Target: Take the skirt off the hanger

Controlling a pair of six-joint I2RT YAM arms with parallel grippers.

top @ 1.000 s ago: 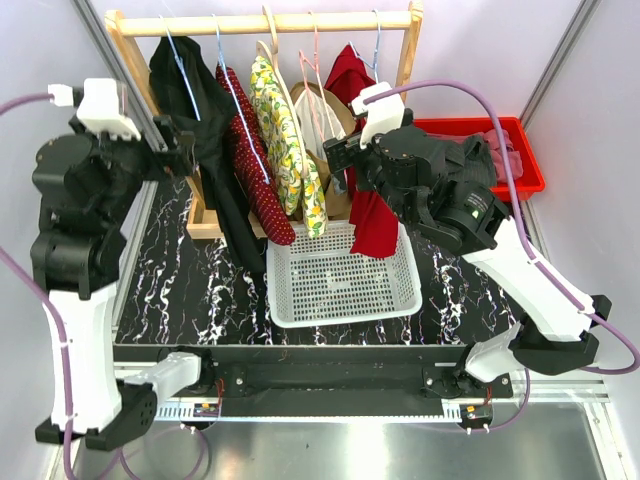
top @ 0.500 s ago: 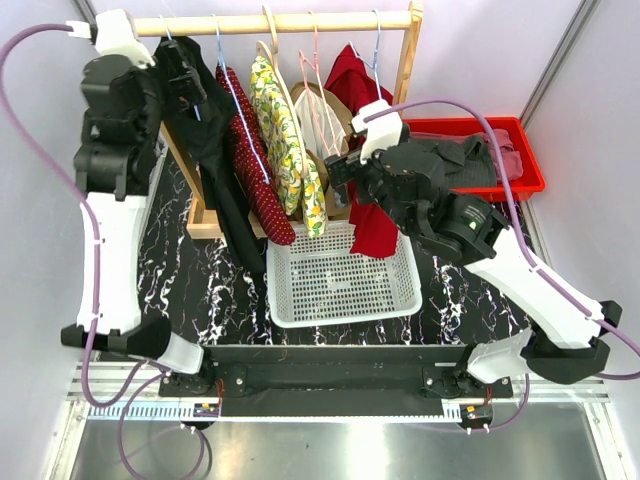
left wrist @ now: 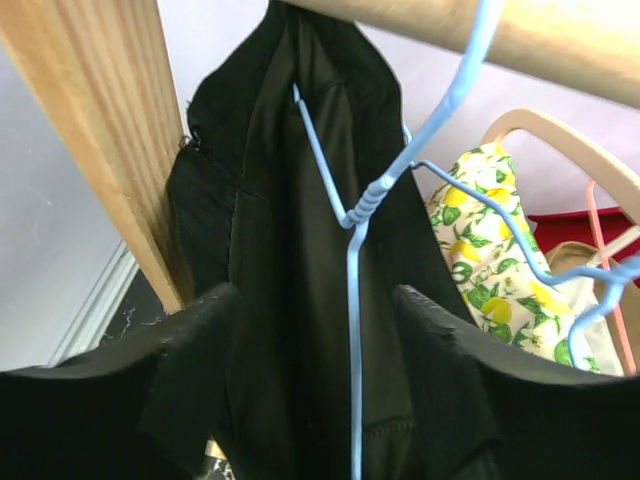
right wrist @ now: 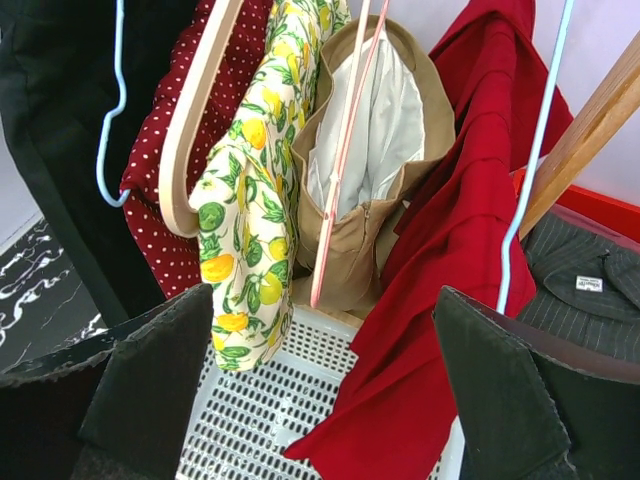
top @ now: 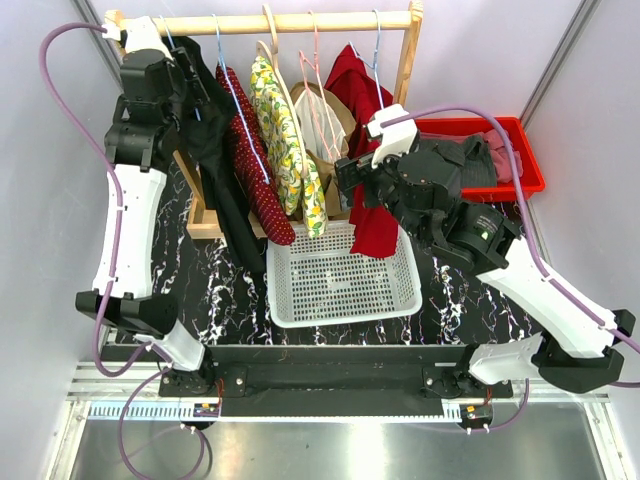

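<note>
Several garments hang on a wooden rack (top: pixel 290 22). A black garment (top: pixel 215 150) hangs at the left on a blue wire hanger (left wrist: pixel 352 260). My left gripper (top: pixel 190 85) is open, and in the left wrist view its jaws (left wrist: pixel 315 300) stand either side of the black cloth (left wrist: pixel 290 230) and the hanger wire. A tan skirt (top: pixel 318 110) hangs on a pink hanger (right wrist: pixel 345 150). My right gripper (top: pixel 350 185) is open and empty; in the right wrist view (right wrist: pixel 320 300) it faces the tan skirt (right wrist: pixel 370 130) from a short distance, without touching it.
A red polka-dot garment (top: pixel 250 160), a lemon-print garment (top: pixel 285 140) and a red garment (top: pixel 372 225) also hang on the rack. A white perforated basket (top: pixel 330 280) sits below them. A red bin (top: pixel 530 170) with dark clothes stands at the back right.
My left arm has swung up from the left side to the rack's top left corner, its gripper now around the black garment. My right arm has shifted slightly right.
</note>
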